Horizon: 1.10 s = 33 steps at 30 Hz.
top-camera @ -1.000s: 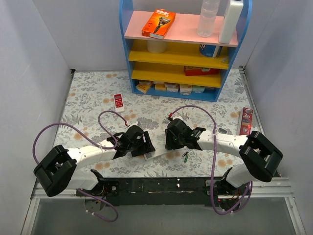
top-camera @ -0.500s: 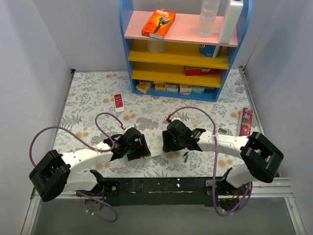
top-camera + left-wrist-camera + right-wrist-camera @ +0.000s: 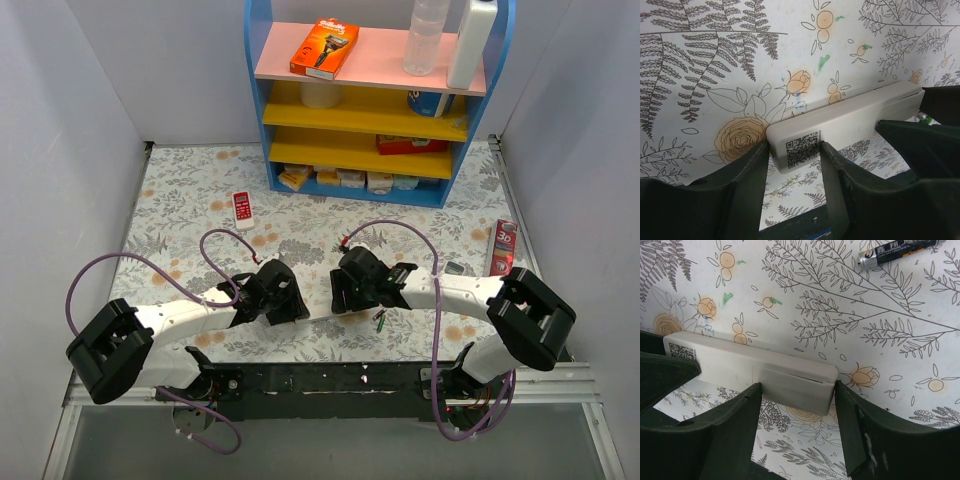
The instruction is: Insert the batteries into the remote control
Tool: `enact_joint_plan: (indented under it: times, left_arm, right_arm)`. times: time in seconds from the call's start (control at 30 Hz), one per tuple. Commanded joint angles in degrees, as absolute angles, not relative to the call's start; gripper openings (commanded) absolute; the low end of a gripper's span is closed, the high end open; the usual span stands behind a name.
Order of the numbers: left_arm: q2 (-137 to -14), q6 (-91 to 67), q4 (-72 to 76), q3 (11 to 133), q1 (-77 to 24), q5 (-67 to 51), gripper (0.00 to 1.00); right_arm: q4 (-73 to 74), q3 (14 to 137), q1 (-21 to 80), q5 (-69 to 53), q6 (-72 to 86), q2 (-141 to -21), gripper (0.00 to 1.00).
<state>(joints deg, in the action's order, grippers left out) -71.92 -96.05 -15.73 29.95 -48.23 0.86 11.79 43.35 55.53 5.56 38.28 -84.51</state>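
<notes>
Left wrist: remote control (image 3: 840, 117) end between fingers (image 3: 742, 172)

Bright, even light from overhead, with soft, short shadows. The left wrist view is sharp on the counter (image 3: 700, 60); the left claw fingers (image 3: 715, 200) at 6 o'clock look slightly soft

**A robot test cell dressed up as a home**

Plain white partition walls (image 3: 70, 130) box in a table under a floral cloth (image 3: 190, 200). The left arm (image 3: 180, 318) and right arm (image 3: 460, 290) are bolted to a black rail (image 3: 300, 380) at its near edge. A blue-and-yellow shelf unit (image 3: 258, 100) holds household goods: a razor box (image 3: 325, 47) and a clear bottle (image 3: 427, 38).
</notes>
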Motion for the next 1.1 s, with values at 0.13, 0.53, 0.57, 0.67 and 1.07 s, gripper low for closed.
enact_joint_plan:
  times: [0.13,0.53,0.57,0.67,1.07]
  left_arm:
    - [-74.4,-96.0,-16.3,28.2,-49.2,0.5,0.38]
    - [-74.8,-96.2,-15.6,27.6,-49.3,0.4,0.3]
    - [-74.7,-96.2,-15.6,27.5,-49.3,0.5,0.28]
    - [-74.4,-96.4,-15.6,27.0,-49.3,0.7,0.27]
    - [-74.4,-96.7,-16.9,26.6,-49.2,2.3,0.23]
  right_arm:
    - [11.4,45.4,56.4,5.4,39.9,-87.4,0.66]
    - [15.6,46.9,57.7,4.0,39.3,-92.7,0.63]
    - [15.9,47.1,57.8,4.0,39.2,-93.2,0.62]
    - [17.0,47.4,58.0,3.9,38.7,-94.8,0.59]
    - [21.6,45.9,58.0,7.5,37.1,-95.6,0.5]
